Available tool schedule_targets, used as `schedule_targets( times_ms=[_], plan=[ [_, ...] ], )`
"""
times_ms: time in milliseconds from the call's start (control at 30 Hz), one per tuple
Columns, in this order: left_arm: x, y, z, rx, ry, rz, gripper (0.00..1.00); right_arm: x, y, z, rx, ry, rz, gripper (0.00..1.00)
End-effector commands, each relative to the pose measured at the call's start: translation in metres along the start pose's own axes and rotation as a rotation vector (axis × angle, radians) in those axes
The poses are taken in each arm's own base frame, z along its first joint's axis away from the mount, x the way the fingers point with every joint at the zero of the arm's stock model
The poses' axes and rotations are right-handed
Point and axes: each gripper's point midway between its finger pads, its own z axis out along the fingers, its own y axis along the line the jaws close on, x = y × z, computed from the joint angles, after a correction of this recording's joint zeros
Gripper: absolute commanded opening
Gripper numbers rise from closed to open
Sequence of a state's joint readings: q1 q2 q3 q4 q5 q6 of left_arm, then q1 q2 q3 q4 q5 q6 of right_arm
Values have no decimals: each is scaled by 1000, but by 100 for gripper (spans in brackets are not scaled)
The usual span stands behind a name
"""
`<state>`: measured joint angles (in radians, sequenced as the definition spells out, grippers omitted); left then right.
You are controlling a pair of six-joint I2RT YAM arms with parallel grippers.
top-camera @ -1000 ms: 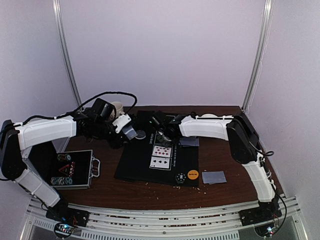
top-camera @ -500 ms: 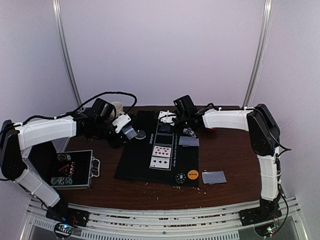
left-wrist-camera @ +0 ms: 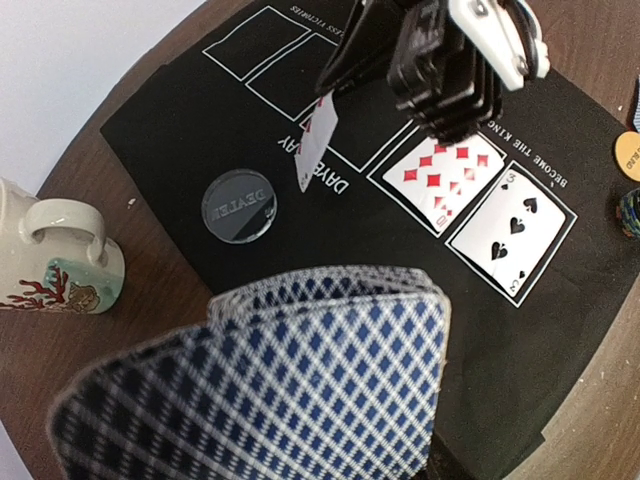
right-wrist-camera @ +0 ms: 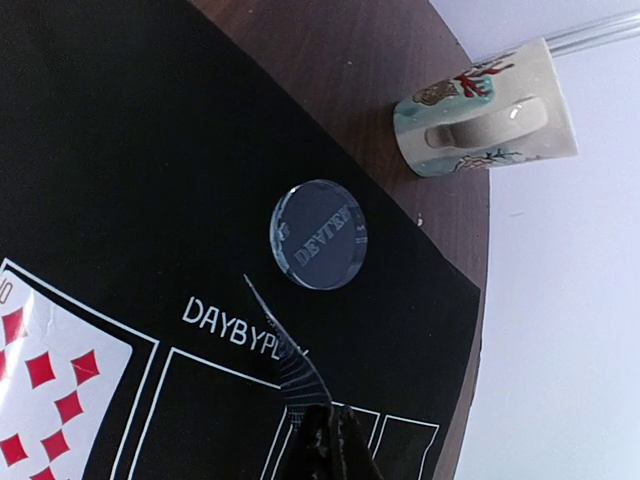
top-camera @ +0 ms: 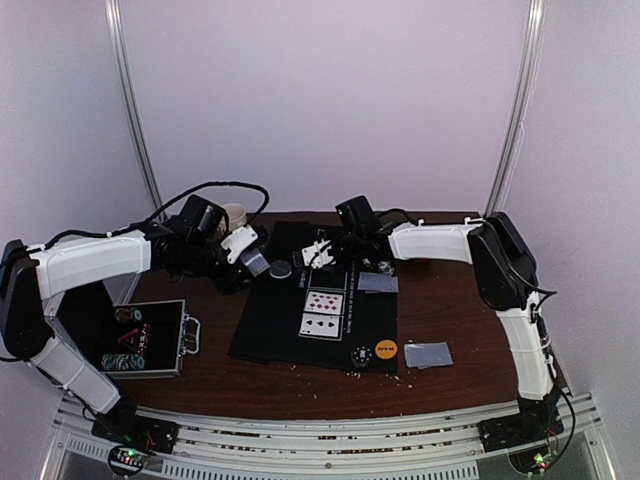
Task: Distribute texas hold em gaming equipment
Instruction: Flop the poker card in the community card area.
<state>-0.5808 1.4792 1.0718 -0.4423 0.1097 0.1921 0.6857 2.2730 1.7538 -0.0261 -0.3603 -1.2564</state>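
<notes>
Playing card (left-wrist-camera: 317, 142) hangs edge-down, clamped in the right claw (right-wrist-camera: 322, 438), over the black mat (top-camera: 268, 322) at the overhead view's centre. Lower it flat, face up, into the printed outline (right-wrist-camera: 215, 425) beside the ten of diamonds (left-wrist-camera: 442, 172) before letting go. Left claw (top-camera: 247, 254) grips the deck (left-wrist-camera: 262, 388).
</notes>
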Motion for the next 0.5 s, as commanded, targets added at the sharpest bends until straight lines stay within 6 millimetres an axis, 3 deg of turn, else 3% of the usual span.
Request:
schedule_targets(
  times_ms=[0,167,467],
  plan=[
    [-16,12,-6,-34,-58,-6,42,3,22,8,-84,-17,-146,0],
    [-14,14,-3,-30,-50,-11,42,15,43,6,-151,12,-217,1],
    [-13,14,-3,-26,-50,-15,42,46,47,-13,-167,124,-327,26]
  ],
)
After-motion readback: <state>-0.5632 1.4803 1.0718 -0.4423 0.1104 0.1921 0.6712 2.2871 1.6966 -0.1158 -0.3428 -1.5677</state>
